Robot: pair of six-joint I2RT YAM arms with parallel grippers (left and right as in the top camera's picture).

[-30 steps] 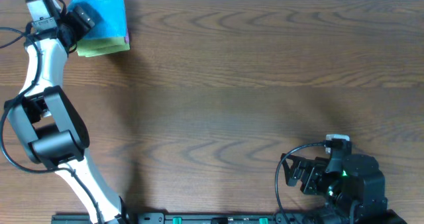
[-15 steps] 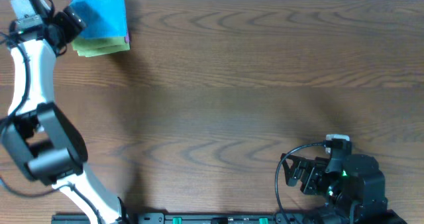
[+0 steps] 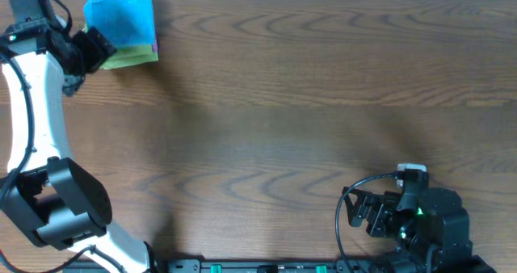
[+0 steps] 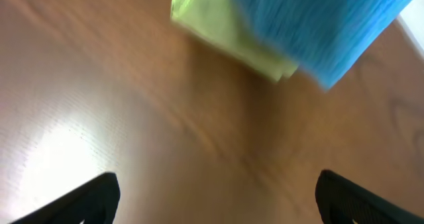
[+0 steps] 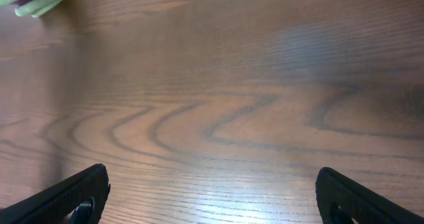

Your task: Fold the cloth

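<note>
The sky-blue cloth (image 3: pixel 121 16) lies atop a lime-green cloth (image 3: pixel 129 58) at the counter's (image 3: pixel 307 103) far left corner. The left pincer (image 3: pixel 93 47), jaws spread wide, hovers just beside the stack. The right pincer (image 3: pixel 355 210), likewise spread, sits well apart near the front edge.

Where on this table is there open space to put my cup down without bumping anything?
The wide middle of the table is bare, from the blue cloth lying on the lime-green cloth rightward to the edge, and down to the right gripper. Only the far left corner is crowded: the left gripper sits beside those cloths.
</note>
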